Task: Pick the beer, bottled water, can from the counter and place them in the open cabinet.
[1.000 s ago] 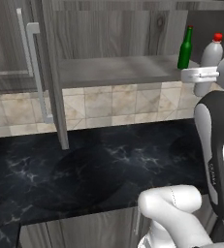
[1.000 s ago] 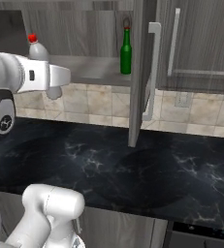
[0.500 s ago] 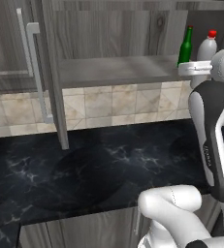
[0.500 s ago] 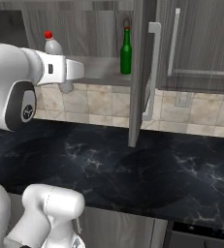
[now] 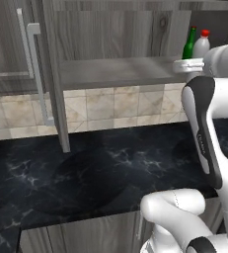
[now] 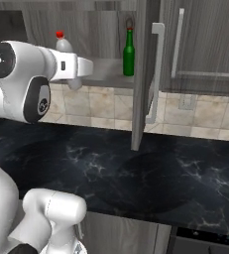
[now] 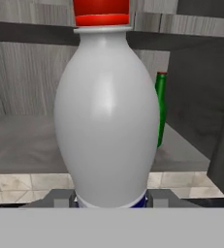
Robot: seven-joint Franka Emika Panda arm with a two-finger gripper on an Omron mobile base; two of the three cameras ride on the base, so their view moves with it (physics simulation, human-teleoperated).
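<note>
Hand view is showing the water [image 7: 106, 111] standing upright between the gripper's [image 7: 108, 198] fingertips, which are closed partway around its middle, so the bottle is gripped and being carried in front of the cabinet [image 7: 31, 145] shelf. The beer [image 7: 161, 109] is already standing on that shelf, just behind and to one side of the water.

From where I am standing, the risks are looking like these. The water is riding close to the shelf's front edge; if it is coming in too low, its bottom could catch the lip and tip out of the grip. If it is going in too far toward the beer, the two bottles could knock and the green one could topple. The open door [image 6: 141, 74] is hanging near the arm's path and could be bumped.

A blue strip is showing at the bottle's middle, but no writing is legible on either bottle.
</note>
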